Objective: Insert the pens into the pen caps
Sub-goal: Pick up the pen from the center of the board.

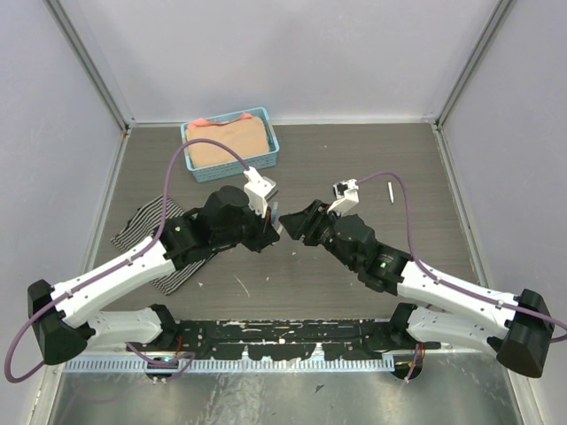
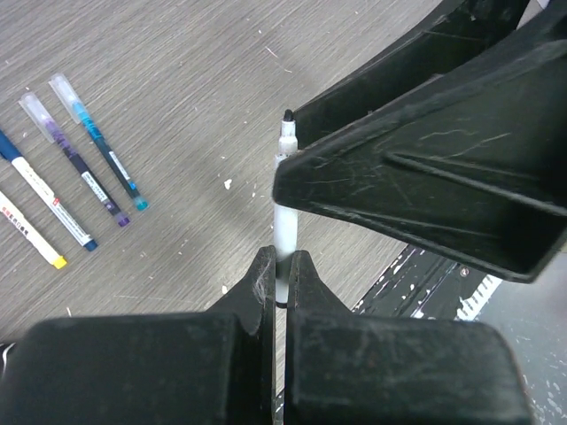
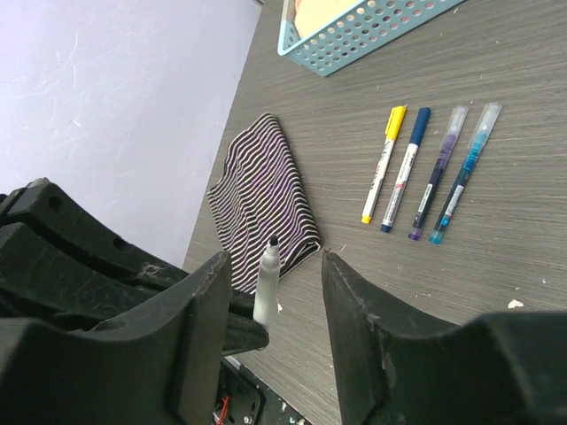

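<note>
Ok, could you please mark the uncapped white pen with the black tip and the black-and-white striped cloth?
uncapped white pen point(image 2: 285, 232): left wrist view, on its white barrel.
black-and-white striped cloth point(image 3: 266, 195): right wrist view, on its middle.

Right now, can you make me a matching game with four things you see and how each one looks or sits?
Things:
1. uncapped pen
2. yellow pen
3. cloth
4. basket

Descriptions:
A. black and white stripes
B. standing up, clamped in the left end effector
C. lying flat with its cap on
D. light blue, with holes in its sides

Pairs: 1-B, 2-C, 3-A, 4-D
</note>
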Tool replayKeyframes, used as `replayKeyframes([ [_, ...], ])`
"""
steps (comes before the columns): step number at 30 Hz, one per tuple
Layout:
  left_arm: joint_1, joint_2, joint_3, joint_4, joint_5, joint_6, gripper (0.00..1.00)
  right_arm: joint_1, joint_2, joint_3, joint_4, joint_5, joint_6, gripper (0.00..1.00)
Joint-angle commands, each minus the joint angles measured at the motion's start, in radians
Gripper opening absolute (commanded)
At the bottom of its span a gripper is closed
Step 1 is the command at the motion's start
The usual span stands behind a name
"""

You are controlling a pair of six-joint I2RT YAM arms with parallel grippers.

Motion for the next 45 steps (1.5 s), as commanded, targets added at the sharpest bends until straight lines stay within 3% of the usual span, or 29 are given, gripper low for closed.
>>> replayKeyframes([
  [1, -0.004, 0.003, 0.037, 0.008, 0.034, 0.004, 0.0, 0.006, 0.017, 0.045, 0.091, 0.021, 0.027, 0.48],
  [7, -0.004, -0.001, 0.038, 0.004, 0.038, 0.007, 0.0, 0.007, 0.052, 0.069, 0.069, 0.021, 0.046, 0.41],
  [17, -0.004, -0.001, 0.044, -0.007, 0.02, 0.015, 0.0, 0.006, 0.064, 0.07, 0.095, -0.029, 0.054, 0.18],
  [21, -0.004, -0.002, 0.047, -0.003, 0.023, 0.015, 0.19, 0.007, 0.058, 0.068, 0.095, -0.037, 0.056, 0.02],
  [26, -0.004, -0.006, 0.04, 0.012, 0.039, 0.017, 0.4, 0.007, 0.038, 0.072, 0.091, -0.041, 0.062, 0.0],
  [28, -0.004, -0.005, 0.038, 0.017, 0.045, 0.017, 0.41, 0.006, 0.033, 0.075, 0.093, -0.049, 0.07, 0.0],
  [33, -0.003, 0.001, 0.031, 0.02, 0.063, 0.017, 0.41, 0.007, 0.031, 0.076, 0.108, -0.07, 0.089, 0.0],
  [37, -0.004, 0.004, 0.027, 0.022, 0.078, 0.018, 0.35, 0.006, 0.033, 0.077, 0.118, -0.08, 0.099, 0.0],
  [45, -0.004, -0.001, 0.029, 0.013, 0.075, 0.025, 0.02, 0.007, 0.035, 0.086, 0.088, -0.054, 0.089, 0.03],
])
